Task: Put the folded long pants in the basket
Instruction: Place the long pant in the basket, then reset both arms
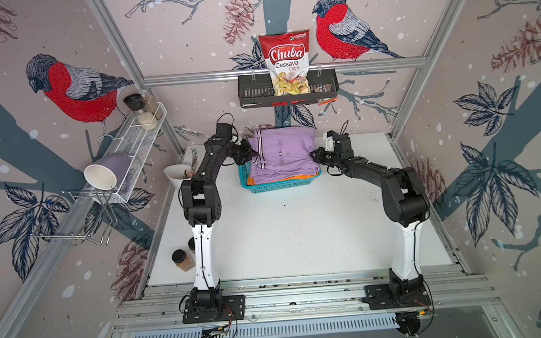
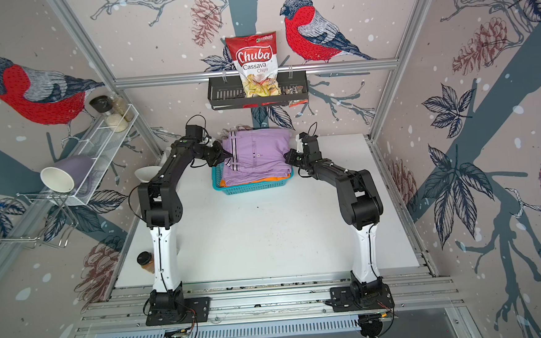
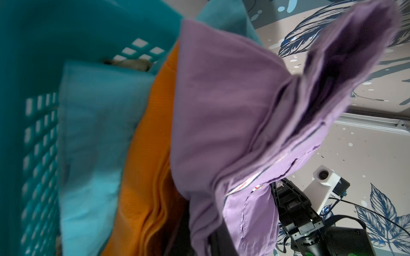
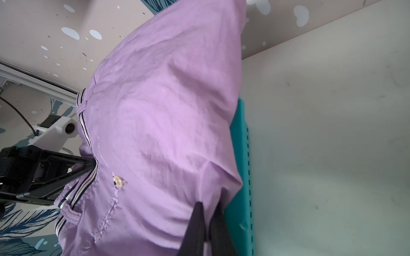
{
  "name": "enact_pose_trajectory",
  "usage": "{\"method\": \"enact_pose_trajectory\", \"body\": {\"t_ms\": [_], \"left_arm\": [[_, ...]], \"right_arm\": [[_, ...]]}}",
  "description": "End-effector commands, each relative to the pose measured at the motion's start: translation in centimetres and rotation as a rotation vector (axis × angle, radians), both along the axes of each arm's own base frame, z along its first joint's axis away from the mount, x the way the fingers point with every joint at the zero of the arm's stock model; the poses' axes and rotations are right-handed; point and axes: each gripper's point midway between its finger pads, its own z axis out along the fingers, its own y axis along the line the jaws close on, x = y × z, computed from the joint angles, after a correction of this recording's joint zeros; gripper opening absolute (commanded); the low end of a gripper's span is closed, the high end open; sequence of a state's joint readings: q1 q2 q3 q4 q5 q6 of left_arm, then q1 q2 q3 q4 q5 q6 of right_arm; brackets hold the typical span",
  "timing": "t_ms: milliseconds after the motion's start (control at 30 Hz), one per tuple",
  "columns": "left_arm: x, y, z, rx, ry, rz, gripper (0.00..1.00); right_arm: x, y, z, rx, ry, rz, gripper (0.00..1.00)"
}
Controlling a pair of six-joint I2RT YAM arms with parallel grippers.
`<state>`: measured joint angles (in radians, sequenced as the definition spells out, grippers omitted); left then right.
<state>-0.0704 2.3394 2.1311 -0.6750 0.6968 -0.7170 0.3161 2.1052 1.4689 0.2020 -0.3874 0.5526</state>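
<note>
At the back of the table (image 1: 299,239) stands the basket (image 1: 280,186), holding blue pants (image 3: 93,133) and orange pants (image 3: 146,177). The lilac pants (image 1: 282,153) sit topmost over them, spilling past the rim. They look light, soft and floppy, prone to sag or unfold, so two opposite edges are the sensible hold. The red bag (image 1: 285,56) in the rack (image 1: 255,92) reads "Chuba Cassava Chips". The left gripper (image 1: 257,153) is clamped on the striped waistband edge; the right gripper (image 1: 312,154) pinches the opposite fold.
</note>
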Motion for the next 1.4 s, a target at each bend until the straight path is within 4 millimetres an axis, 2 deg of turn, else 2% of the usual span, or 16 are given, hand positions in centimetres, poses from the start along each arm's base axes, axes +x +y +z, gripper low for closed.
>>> {"method": "enact_pose_trajectory", "body": {"t_ms": [0, 300, 367, 433, 567, 767, 867, 933, 967, 1033, 1067, 1100, 1167, 1233, 1300, 1367], "left_arm": [[0.1, 2.0, 0.6, -0.014, -0.003, 0.076, 0.00], [-1.3, 1.7, 5.6, -0.036, -0.085, 0.061, 0.00], [-1.7, 1.9, 6.2, -0.028, -0.092, 0.074, 0.00], [-2.3, 2.2, 5.8, -0.013, -0.076, 0.090, 0.00], [-3.3, 2.2, 3.6, -0.030, -0.015, 0.101, 0.00], [-3.2, 2.4, 0.5, -0.017, 0.031, 0.105, 0.00], [-2.9, 2.7, 0.4, -0.007, 0.018, 0.110, 0.19], [-2.7, 3.1, 0.8, 0.014, -0.002, 0.116, 0.37], [-2.7, 3.3, 1.3, 0.025, -0.020, 0.117, 0.49], [-2.5, 3.6, 2.6, 0.049, -0.063, 0.123, 0.83], [-2.4, 3.8, 3.8, 0.061, -0.102, 0.128, 0.94], [-2.4, 4.3, 5.2, 0.081, -0.152, 0.144, 0.95], [-3.0, 5.5, 8.6, 0.142, -0.284, 0.193, 0.95], [-4.7, 7.4, 11.7, 0.227, -0.433, 0.275, 0.95], [-7.9, 9.8, 14.2, 0.316, -0.577, 0.382, 0.95], [-11.7, 12.4, 15.0, 0.421, -0.668, 0.504, 0.95]], "right_arm": [[0.1, -1.0, -0.7, -0.049, 0.003, -0.029, 0.00], [-2.4, 0.3, 3.9, -0.064, -0.097, -0.001, 0.00], [-2.4, 0.8, 4.7, -0.079, -0.108, -0.002, 0.00], [-2.0, 1.1, 4.8, -0.093, -0.096, -0.008, 0.00], [-0.5, 1.0, 2.3, -0.117, -0.027, -0.031, 0.00], [1.2, 0.5, -1.9, -0.141, 0.049, -0.048, 0.00], [1.0, 0.7, -1.4, -0.127, 0.039, -0.032, 0.00], [0.4, 0.6, 0.0, -0.112, 0.010, -0.028, 0.00], [0.0, 0.6, 1.0, -0.106, -0.012, -0.022, 0.02], [-1.0, 0.2, 3.5, -0.099, -0.058, -0.030, 0.23], [-1.5, -0.3, 4.9, -0.094, -0.084, -0.045, 0.36], [-2.1, -0.9, 6.4, -0.090, -0.112, -0.065, 0.44], [-3.4, -2.6, 9.2, -0.081, -0.174, -0.124, 0.53], [-4.9, -4.9, 11.5, -0.075, -0.234, -0.204, 0.61], [-6.9, -7.8, 12.8, -0.093, -0.286, -0.317, 0.69], [-9.1, -11.2, 13.2, -0.132, -0.326, -0.460, 0.76]]}}
